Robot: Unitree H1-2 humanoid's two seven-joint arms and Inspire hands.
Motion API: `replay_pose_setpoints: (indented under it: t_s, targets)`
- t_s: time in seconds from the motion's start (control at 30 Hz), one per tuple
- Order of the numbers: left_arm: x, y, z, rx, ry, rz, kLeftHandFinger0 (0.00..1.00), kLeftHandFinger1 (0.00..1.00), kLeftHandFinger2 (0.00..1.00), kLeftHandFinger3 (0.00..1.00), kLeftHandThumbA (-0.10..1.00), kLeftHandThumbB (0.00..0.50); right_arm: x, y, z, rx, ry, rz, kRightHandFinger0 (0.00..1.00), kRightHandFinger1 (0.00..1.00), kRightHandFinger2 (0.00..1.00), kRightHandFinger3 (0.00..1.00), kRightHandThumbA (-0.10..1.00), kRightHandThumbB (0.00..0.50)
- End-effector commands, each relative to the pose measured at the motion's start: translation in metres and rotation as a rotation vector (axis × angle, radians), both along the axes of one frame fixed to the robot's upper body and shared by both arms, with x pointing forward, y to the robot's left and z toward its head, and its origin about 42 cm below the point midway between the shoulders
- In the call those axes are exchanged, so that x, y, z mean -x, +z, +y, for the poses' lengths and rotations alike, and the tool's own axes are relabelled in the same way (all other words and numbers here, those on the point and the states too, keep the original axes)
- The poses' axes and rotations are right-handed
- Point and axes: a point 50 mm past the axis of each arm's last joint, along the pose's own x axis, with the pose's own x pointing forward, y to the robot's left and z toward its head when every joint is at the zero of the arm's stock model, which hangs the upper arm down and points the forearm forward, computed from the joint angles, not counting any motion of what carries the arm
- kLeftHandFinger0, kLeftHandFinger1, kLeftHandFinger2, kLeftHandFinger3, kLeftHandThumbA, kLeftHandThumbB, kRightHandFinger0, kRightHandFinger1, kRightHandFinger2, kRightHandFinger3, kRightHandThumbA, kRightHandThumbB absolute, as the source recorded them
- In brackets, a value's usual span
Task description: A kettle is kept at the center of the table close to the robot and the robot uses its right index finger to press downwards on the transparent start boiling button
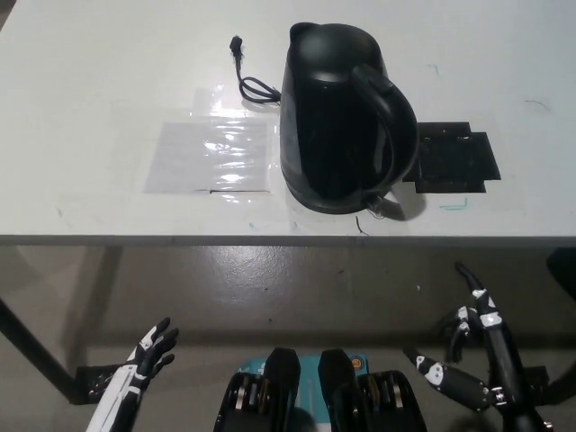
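A black electric kettle [337,117] stands on the white table [108,81], near its front edge, with its handle [391,121] turned to the picture's right. The transparent button [382,208] sits low at the foot of the handle. My black right hand [472,346] hangs below the table edge at the lower right, mostly closed, one finger stretched upward and apart from the kettle. My white left hand [148,355] rests low at the lower left, open and holding nothing.
A black power cord [249,76] lies behind the kettle to its left. A clear plastic sheet [213,153] is taped flat left of the kettle. A black flat mat [454,157] lies to its right. Table legs [36,351] stand on the grey floor below.
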Motion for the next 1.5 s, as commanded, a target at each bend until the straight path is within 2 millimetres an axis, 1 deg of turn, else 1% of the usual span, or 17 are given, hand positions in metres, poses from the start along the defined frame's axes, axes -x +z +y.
replay_pose_setpoints:
  t_s: [0.0,0.07,0.13,0.23,0.3,0.33,0.37,0.4,0.53,0.57,0.7,0.8,0.97,1.1,1.17,1.4,1.47]
  targets:
    - [0.001,0.019,0.004,-0.013,-0.054,-0.138,1.00,1.00,1.00,1.00,1.00,0.369,-0.019,0.061,0.032,0.403,-0.090,-0.214,0.00,0.00,0.00,1.00,0.87,0.214]
    - [0.001,0.019,0.004,-0.021,-0.054,-0.139,1.00,1.00,1.00,1.00,1.00,0.365,-0.024,0.064,0.036,0.439,-0.087,-0.225,0.00,0.00,0.00,1.00,0.88,0.213]
    - [0.001,0.020,0.003,-0.012,-0.054,-0.132,1.00,1.00,1.00,1.00,1.00,0.378,-0.030,0.068,0.041,0.458,-0.077,-0.203,0.00,0.00,0.00,1.00,0.90,0.232]
    - [0.002,0.020,0.004,-0.014,-0.052,-0.133,1.00,1.00,1.00,1.00,1.00,0.384,-0.038,0.072,0.045,0.503,-0.066,-0.152,0.00,0.00,0.00,1.00,0.93,0.237]
    - [0.001,0.021,0.005,-0.015,-0.051,-0.134,1.00,1.00,1.00,1.00,1.00,0.375,-0.041,0.073,0.048,0.523,-0.065,-0.149,0.00,0.00,0.00,1.00,0.91,0.238]
    - [0.001,0.020,0.005,-0.015,-0.049,-0.137,1.00,1.00,1.00,1.00,1.00,0.375,-0.044,0.075,0.050,0.546,-0.064,-0.136,0.00,0.00,0.00,1.00,0.96,0.239]
    - [0.001,0.020,0.005,-0.018,-0.049,-0.136,1.00,1.00,1.00,1.00,1.00,0.376,-0.046,0.075,0.051,0.556,-0.062,-0.133,0.00,0.00,0.00,1.00,0.95,0.236]
    - [0.001,0.020,0.005,-0.028,-0.049,-0.125,1.00,1.00,1.00,1.00,1.00,0.394,-0.048,0.075,0.053,0.559,-0.062,-0.130,0.00,0.00,0.00,1.00,0.93,0.238]
    - [0.000,0.020,0.004,-0.014,-0.054,-0.131,1.00,1.00,1.00,1.00,1.00,0.387,-0.054,0.074,0.056,0.578,-0.062,-0.114,0.00,0.00,0.00,1.00,0.92,0.241]
    - [0.000,0.019,0.005,-0.019,-0.056,-0.136,1.00,1.00,1.00,1.00,1.00,0.377,-0.056,0.075,0.057,0.586,-0.062,-0.106,0.00,0.00,0.00,1.00,0.92,0.240]
    - [0.001,0.020,0.005,-0.020,-0.052,-0.133,1.00,1.00,1.00,1.00,1.00,0.386,-0.065,0.074,0.062,0.627,-0.070,-0.081,0.00,0.00,0.00,1.00,0.96,0.243]
    - [0.000,0.019,0.005,-0.017,-0.054,-0.138,1.00,1.00,1.00,1.00,1.00,0.388,-0.070,0.071,0.062,0.647,-0.075,-0.057,0.00,0.00,0.00,1.00,0.99,0.243]
    - [0.000,0.022,0.005,-0.017,-0.056,-0.137,1.00,1.00,1.00,1.00,1.00,0.392,-0.082,0.065,0.063,0.670,-0.077,-0.020,0.00,0.00,0.00,1.00,1.00,0.232]
    - [0.000,0.024,0.005,-0.020,-0.053,-0.145,1.00,1.00,1.00,1.00,1.00,0.381,-0.087,0.063,0.063,0.679,-0.071,0.002,0.00,0.00,0.00,1.00,1.00,0.230]
    - [-0.001,0.024,0.006,-0.036,-0.050,-0.142,1.00,1.00,1.00,1.00,1.00,0.396,-0.090,0.063,0.063,0.686,-0.069,0.002,0.00,0.00,0.00,1.00,1.00,0.230]
    - [-0.001,0.025,0.006,-0.021,-0.056,-0.156,1.00,1.00,1.00,1.00,1.00,0.355,-0.097,0.060,0.061,0.694,-0.070,0.021,0.00,0.00,0.00,1.00,1.00,0.234]
    - [-0.001,0.024,0.006,-0.027,-0.051,-0.145,1.00,1.00,1.00,1.00,1.00,0.370,-0.098,0.060,0.059,0.696,-0.070,0.029,0.00,0.00,0.00,1.00,1.00,0.232]
